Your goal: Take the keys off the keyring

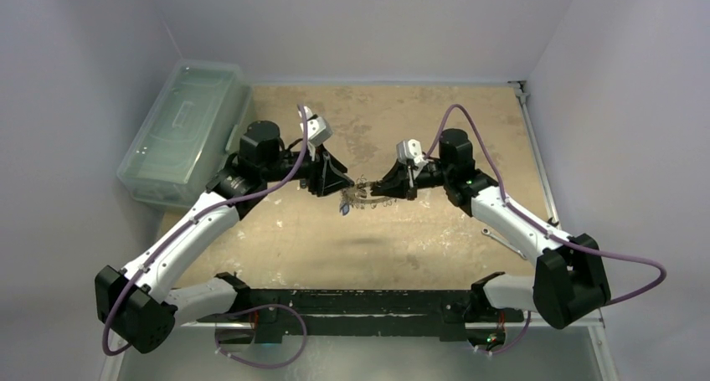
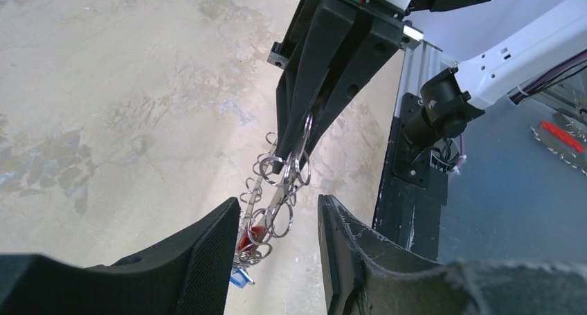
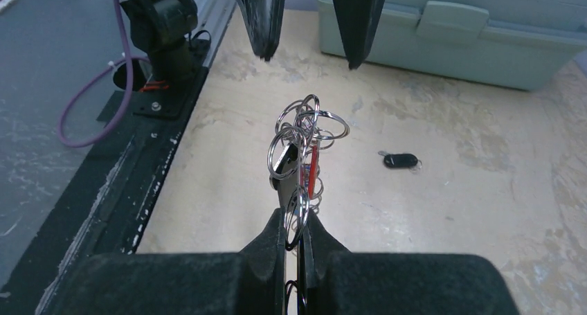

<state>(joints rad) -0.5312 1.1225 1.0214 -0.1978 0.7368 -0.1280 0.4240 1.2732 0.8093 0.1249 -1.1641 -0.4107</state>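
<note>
A translucent lidded box point(image 1: 180, 130) stands at the far left of the stained tan tabletop point(image 1: 435, 121).

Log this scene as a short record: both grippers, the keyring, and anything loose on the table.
left gripper: open, jaws apart beside the keyring, not gripping
right gripper: shut on the keyring
keyring: held above the table, a red piece among its bunched rings
loose on table: black key fob, apart from the arms
also: lidded plastic bin

free tabletop point(image 1: 402, 247) below keyring point(image 1: 364, 198), box point(image 1: 180, 130) at left edge
</note>
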